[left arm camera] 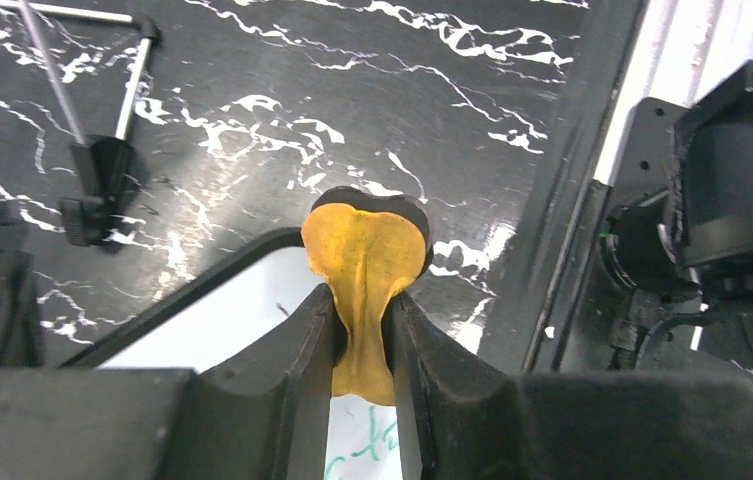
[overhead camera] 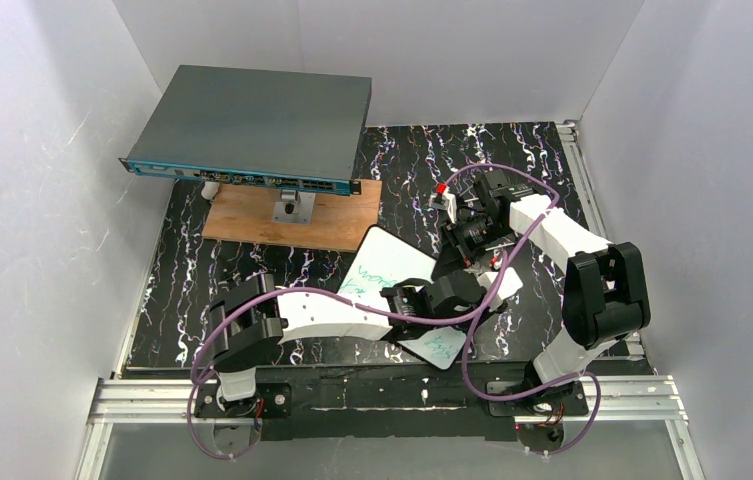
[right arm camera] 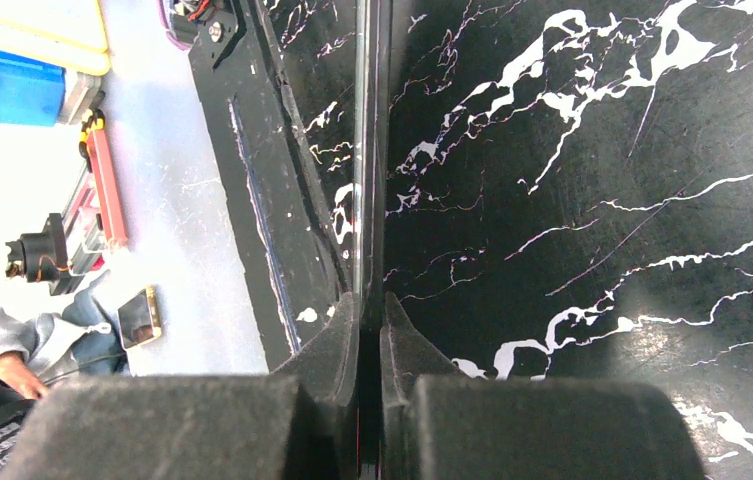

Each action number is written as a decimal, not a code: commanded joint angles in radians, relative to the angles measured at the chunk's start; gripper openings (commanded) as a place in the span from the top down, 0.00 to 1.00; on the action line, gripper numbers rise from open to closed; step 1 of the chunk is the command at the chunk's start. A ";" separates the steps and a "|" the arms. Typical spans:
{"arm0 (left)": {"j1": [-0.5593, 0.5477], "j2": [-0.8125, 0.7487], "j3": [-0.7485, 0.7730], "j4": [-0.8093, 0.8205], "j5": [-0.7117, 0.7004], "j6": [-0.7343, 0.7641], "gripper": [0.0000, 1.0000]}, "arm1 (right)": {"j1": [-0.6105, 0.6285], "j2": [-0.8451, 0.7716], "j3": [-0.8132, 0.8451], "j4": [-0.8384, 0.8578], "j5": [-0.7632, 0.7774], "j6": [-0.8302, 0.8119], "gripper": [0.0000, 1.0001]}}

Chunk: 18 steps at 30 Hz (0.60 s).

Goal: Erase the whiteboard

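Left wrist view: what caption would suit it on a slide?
Left fingers pinch a yellow pad at the whiteboard corner.

Whiteboard (overhead camera: 387, 258): white, rounded corners, green handwriting on it, set diagonally at frame centre, lower half partly hidden.

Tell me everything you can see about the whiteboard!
The whiteboard is a small, flat white rectangle with rounded corners, held slantwise above the black marbled table. Green handwriting marks it. The left arm crosses over its middle, and the left end effector holds a yellow pad at one corner. The right end effector looks pinched shut on its thin edge.
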 commanded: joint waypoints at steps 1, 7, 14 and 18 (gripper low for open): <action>-0.020 -0.001 -0.035 -0.009 0.061 -0.044 1.00 | 0.005 -0.018 0.005 0.020 -0.042 -0.035 0.99; -0.024 -0.001 -0.043 -0.046 -0.013 -0.029 1.00 | 0.005 -0.019 0.005 0.019 -0.041 -0.035 0.99; 0.017 -0.005 0.044 -0.165 -0.169 0.089 1.00 | 0.005 -0.021 0.005 0.020 -0.043 -0.034 0.99; 0.041 -0.016 0.064 -0.162 -0.155 0.110 1.00 | 0.005 -0.022 0.005 0.019 -0.041 -0.035 0.99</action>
